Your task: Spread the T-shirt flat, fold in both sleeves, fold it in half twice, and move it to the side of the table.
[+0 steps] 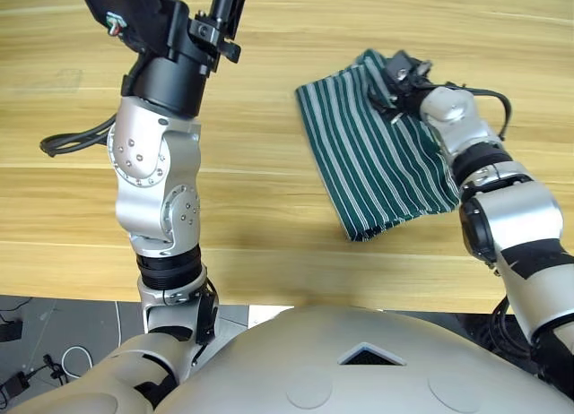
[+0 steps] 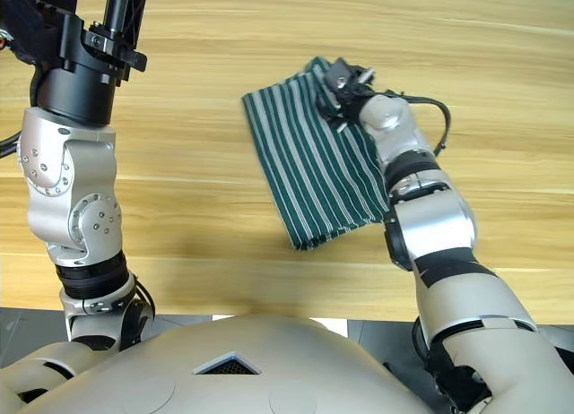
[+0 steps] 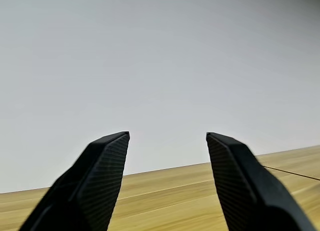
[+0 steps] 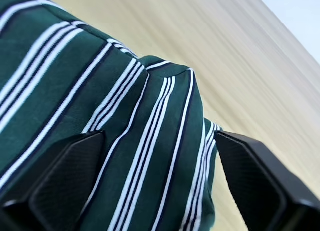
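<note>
Nearest, the left arm stands bent at the elbow above the front edge of the light wooden desk (image 1: 269, 208), its silver forearm rising steeply and its black wrist lifted high off the surface. The left gripper (image 3: 167, 136) is held in the air with its two black ribbed fingers (image 3: 105, 176) spread apart and nothing between them, pointing over the far part of the desk toward a pale wall. To the right, the right arm is stretched forward and low, its forearm lying over the right-hand side of the dark green T-shirt with white stripes (image 1: 377, 154). The T-shirt lies folded into a compact rectangle on the desk, right of centre and turned at a slant. At its far corner the right gripper (image 4: 159, 136) sits with fingers parted, a raised fold of the striped cloth between them. A black cable (image 1: 72, 143) loops out from the left arm above the desk.
</note>
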